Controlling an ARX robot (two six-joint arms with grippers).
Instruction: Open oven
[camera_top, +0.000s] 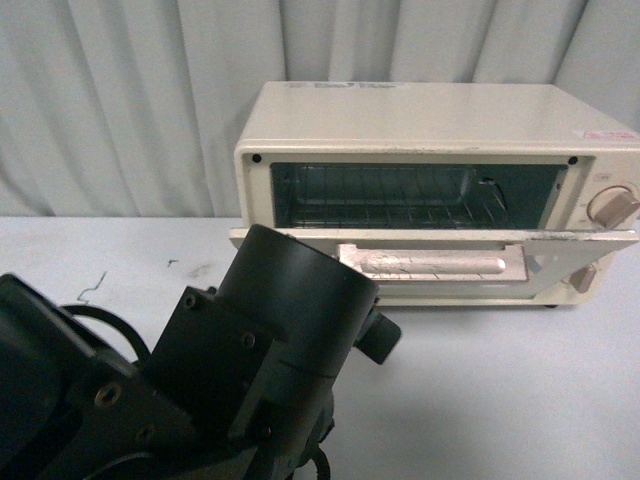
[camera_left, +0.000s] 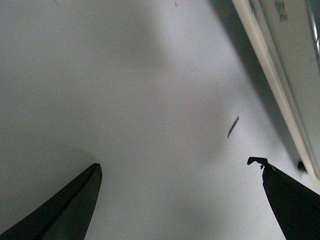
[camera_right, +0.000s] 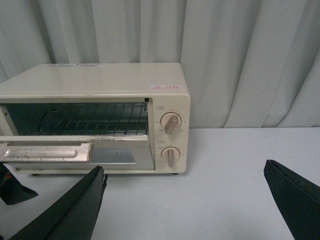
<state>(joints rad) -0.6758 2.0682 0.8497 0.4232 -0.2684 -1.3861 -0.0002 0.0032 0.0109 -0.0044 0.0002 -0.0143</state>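
The cream-white oven (camera_top: 430, 120) stands at the back of the table with its glass door (camera_top: 300, 245) dropped partway down. The beige bar handle (camera_top: 430, 263) is on the outer face of the partly lowered door. The wire rack (camera_right: 90, 122) shows inside the cavity. Two pinkish knobs (camera_right: 171, 123) sit on the oven's right side. My left arm (camera_top: 260, 340) fills the near left, just in front of the door's left end. My left gripper (camera_left: 180, 172) is open over bare table, with the oven's edge (camera_left: 280, 75) beside it. My right gripper (camera_right: 185, 172) is open and empty, well back from the oven.
A pale curtain (camera_top: 120, 100) hangs behind the grey-white table (camera_top: 500, 400). A small dark mark (camera_left: 233, 127) lies on the table near the left gripper. A dark part of the left arm (camera_right: 12, 187) shows below the door in the right wrist view.
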